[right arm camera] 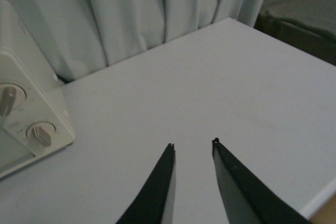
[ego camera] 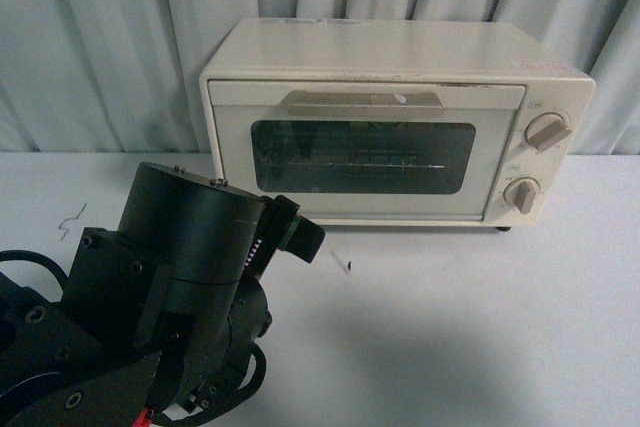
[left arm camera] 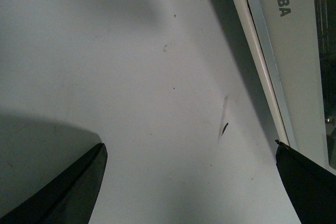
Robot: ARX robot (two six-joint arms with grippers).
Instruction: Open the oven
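The cream-white oven point(ego camera: 400, 127) stands at the back of the white table point(ego camera: 450, 327), its glass door shut and its flat bar handle point(ego camera: 365, 101) along the door's top. Two round knobs point(ego camera: 548, 132) sit on its right side. My left arm point(ego camera: 170, 287) fills the lower left foreground, in front of the oven's left corner. In the left wrist view my left gripper point(left arm camera: 190, 146) is open wide over bare table, with the oven's lower front edge point(left arm camera: 283, 3) beside one finger. My right gripper point(right arm camera: 193, 144) is open and empty over the table, to the right of the oven's knobs point(right arm camera: 41, 134).
Pale curtains point(ego camera: 120, 37) hang behind the table. A small dark mark point(left arm camera: 224, 127) lies on the table in front of the oven. The table's right edge point(right arm camera: 320, 203) runs well away from my right gripper, with a dark object point(right arm camera: 304, 14) beyond it.
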